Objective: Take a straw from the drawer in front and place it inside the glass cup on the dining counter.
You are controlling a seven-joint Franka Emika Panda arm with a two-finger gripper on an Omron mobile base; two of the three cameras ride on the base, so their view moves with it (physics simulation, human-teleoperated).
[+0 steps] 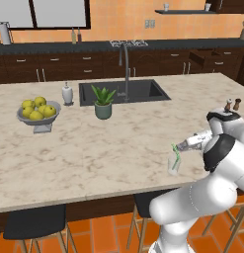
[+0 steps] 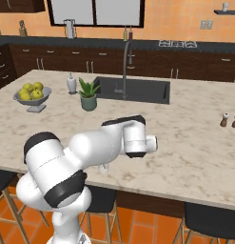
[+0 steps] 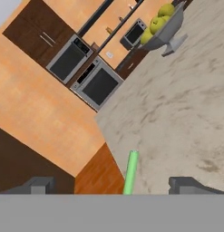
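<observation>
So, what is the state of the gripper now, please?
Gripper: open; the straw stands in the glass cup, between the spread fingers, not gripped.

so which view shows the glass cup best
The left base view: the glass cup stands near the dining counter's front edge with the straw in it, beside the end effector. In the right base view the arm covers it; the hand view shows the straw, no cup.

You face counter (image 1: 94, 153): fruit bowl (image 1: 38, 112) far left, soap bottle (image 1: 67, 93) right of it, sink (image 1: 122, 92) beyond centre, potted plant (image 1: 103, 103) before sink. Glass cup (image 1: 174, 163) near front edge, straw (image 1: 176, 155) in it, pincer (image 1: 182, 146) just right. Shakers (image 1: 232, 104) far right.
</observation>
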